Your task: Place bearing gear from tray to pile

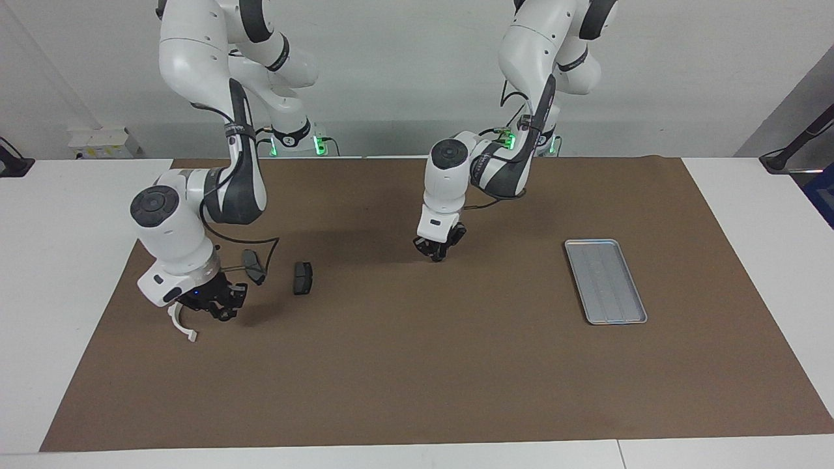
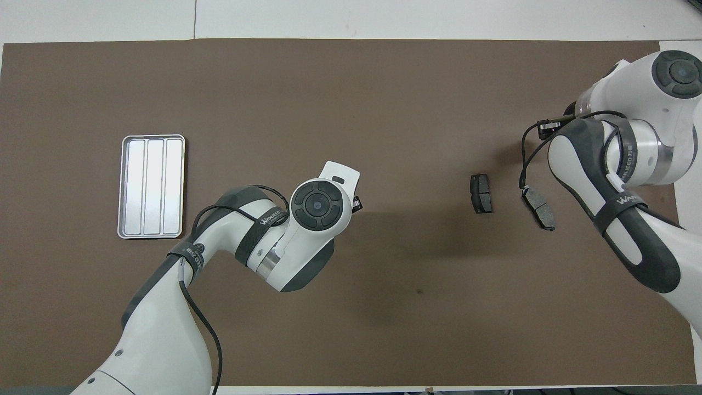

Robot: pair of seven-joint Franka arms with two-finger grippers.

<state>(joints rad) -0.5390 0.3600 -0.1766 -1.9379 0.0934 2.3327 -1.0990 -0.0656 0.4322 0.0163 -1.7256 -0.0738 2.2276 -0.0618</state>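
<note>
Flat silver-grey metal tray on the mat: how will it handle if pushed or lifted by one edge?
The flat silver-grey ridged metal tray probably slides rather than tips: it sits low and wide. It likely stays stiff, given ridges and raised rim. Its thin rim may be hard to pinch.

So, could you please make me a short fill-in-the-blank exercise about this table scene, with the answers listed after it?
1. The metal tray holds ____ parts.
2. The left hand hangs over the bare brown ____.
3. The number of dark brake pads in the pile is ____; one lies toward the tray from the other.
4. The right hand is low beside the white ____ bracket.

Missing words: no; mat; two; curved
</note>
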